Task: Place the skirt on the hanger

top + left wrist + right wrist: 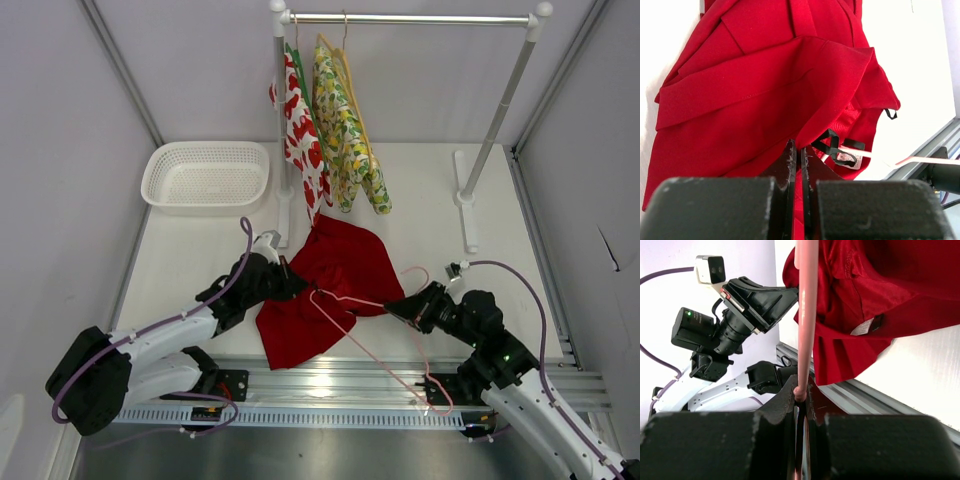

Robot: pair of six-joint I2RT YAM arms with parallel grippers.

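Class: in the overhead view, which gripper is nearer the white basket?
Left. The left gripper, shut on the skirt, is toward the arms and right of the white basket; the right gripper, shut on the hanger, lies farther right across the skirt.

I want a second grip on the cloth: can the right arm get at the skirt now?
Probably not for gripping: the right tool is beside the skirt with nothing between, but it is shut on the hanger.
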